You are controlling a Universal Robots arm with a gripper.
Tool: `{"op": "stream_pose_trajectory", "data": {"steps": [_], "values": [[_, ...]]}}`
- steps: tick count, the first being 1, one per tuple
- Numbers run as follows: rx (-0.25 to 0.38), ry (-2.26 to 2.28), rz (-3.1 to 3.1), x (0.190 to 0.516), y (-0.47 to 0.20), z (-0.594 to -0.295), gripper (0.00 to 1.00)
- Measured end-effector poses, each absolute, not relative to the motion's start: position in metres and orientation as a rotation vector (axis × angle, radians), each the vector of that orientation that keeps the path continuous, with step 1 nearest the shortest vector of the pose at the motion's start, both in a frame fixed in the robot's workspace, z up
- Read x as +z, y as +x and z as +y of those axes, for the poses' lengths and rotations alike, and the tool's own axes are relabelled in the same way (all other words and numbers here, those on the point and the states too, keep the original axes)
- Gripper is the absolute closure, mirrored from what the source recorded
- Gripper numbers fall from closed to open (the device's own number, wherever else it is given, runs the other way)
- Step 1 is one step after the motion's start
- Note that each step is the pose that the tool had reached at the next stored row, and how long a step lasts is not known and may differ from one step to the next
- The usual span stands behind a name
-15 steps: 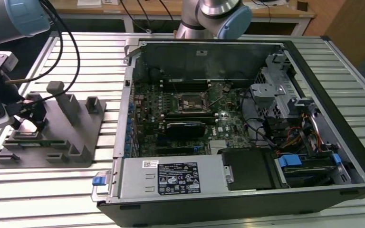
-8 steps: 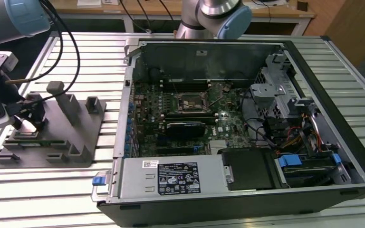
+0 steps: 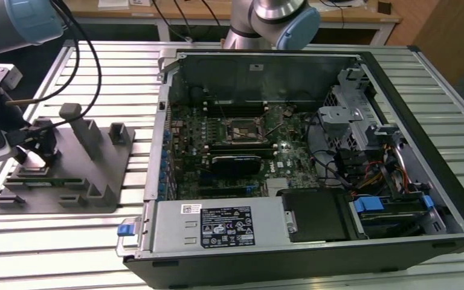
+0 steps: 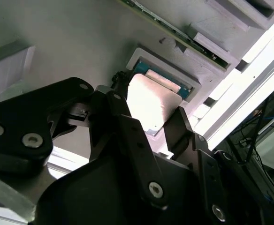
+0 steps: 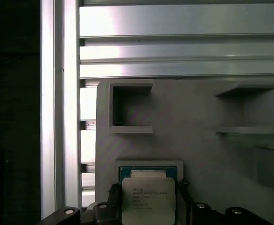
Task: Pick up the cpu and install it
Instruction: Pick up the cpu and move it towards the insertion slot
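End effector (image 4: 148, 110), cpu (image 5: 148, 199) between fingers (image 4: 177, 129) (grip unclear)

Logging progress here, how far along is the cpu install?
Done: the tool is positioned at the cpu on the grey holder. In hand: the pickup; I cannot tell whether it is gripped yet. Left: the install; the cpu is far from the motherboard socket in the open case.

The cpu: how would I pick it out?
Start at the open computer case; at the exterior view's left of it, a grey holder block sits on the slatted table. At the gripper there, the cpu is the small square chip, the only shiny silver-topped piece.
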State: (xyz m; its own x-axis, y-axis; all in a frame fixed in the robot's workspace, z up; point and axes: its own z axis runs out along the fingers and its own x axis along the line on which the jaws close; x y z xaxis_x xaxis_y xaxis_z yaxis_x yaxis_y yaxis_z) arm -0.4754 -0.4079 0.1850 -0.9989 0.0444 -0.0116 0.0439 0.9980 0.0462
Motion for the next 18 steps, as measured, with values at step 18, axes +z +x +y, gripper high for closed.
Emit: {"op": "stream_pose_trajectory", "data": {"steps": [18], "values": [[0.072, 0.069, 3.127, 0.212, -0.475, -0.408, 0.45]]}}
